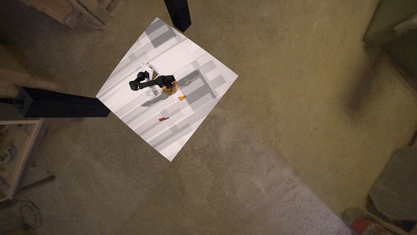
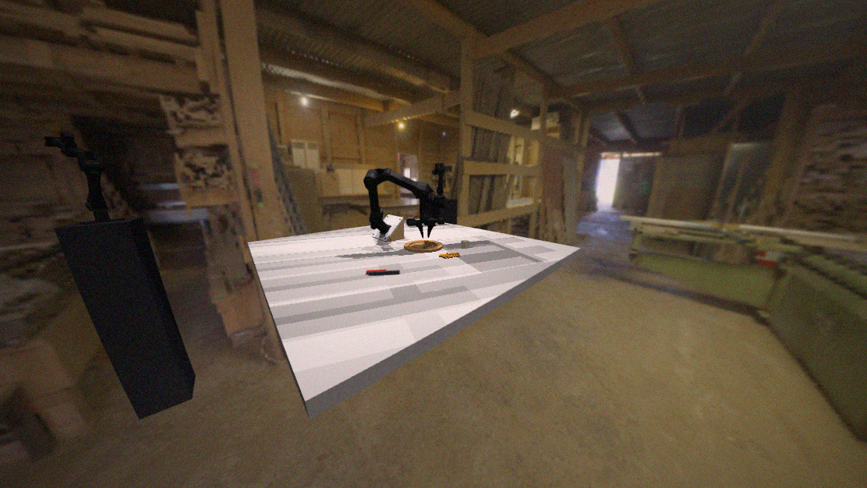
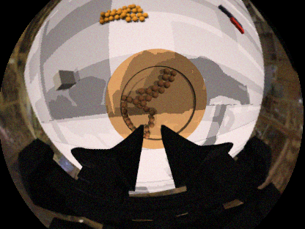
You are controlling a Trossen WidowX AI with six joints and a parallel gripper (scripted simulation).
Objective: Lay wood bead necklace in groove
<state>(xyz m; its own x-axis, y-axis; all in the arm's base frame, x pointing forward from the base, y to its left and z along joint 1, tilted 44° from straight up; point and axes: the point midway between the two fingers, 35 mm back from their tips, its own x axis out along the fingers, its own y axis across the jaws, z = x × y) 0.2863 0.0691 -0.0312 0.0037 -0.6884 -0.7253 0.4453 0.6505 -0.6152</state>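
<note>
The round orange-brown bead board (image 1: 175,91) (image 2: 413,245) (image 3: 201,93) lies flat, with a thin dark ring groove (image 3: 195,104). The brown wood bead necklace (image 3: 148,98) lies bunched on it. A stretch at the left of the wrist view follows the groove. Other beads cross the inside in a doubled row toward the upper right, and a short strand runs down to the groove near my left fingertip. My gripper (image 2: 426,236) (image 3: 152,128) is partly open, pointing down over the board's near edge, with no bead seen held. Some beads near the fingertips are hidden.
A bunched amber bead string (image 1: 182,97) (image 2: 449,256) (image 3: 126,13) lies beside the board. A small grey block (image 1: 186,83) (image 2: 465,243) (image 3: 65,80) stands nearby. A red and dark stick (image 1: 163,119) (image 2: 382,272) (image 3: 234,23) lies farther off. A white tilted panel (image 1: 147,70) (image 2: 390,227) stands near the arm's base.
</note>
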